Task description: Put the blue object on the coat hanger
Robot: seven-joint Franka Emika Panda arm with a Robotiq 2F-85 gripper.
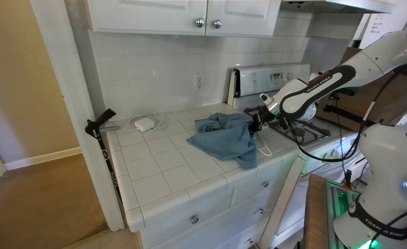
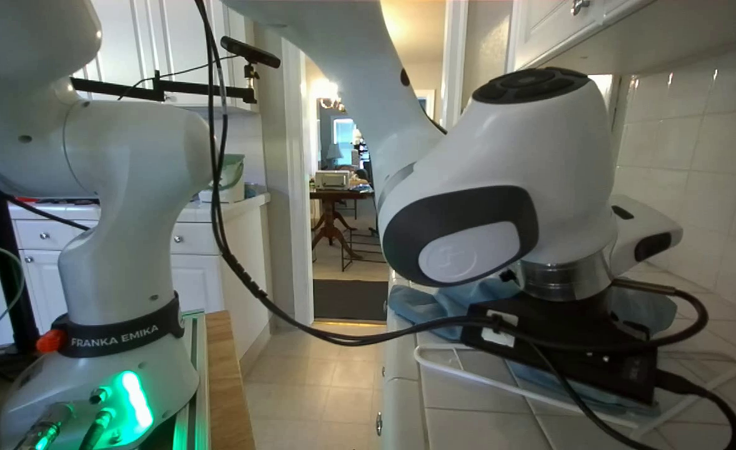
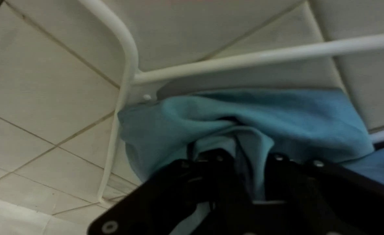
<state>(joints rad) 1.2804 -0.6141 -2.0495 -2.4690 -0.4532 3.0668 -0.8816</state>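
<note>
Black fingers at bottom centre of the wrist view, pinching a fold of blue cloth that stands up between them. Gripper pressed against the fold from both sides; lower part lost in shadow.

Rest of the cloth heaped on the tiled counter, mid-frame in an exterior view, one corner drooping to the front edge. White coat hanger over the same tiles: one bar crosses the upper right of the wrist view, another runs down the left. Most of the cloth there sits inside that bend, left edge up against the side bar. Can't tell from here whether any of it passes through the hanger.

White arm hangs over the right half of the frame in an exterior view, hiding much of the cloth. Stove at the back, right of the cloth. White box back left on the counter; black stick leaning at its left end.
</note>
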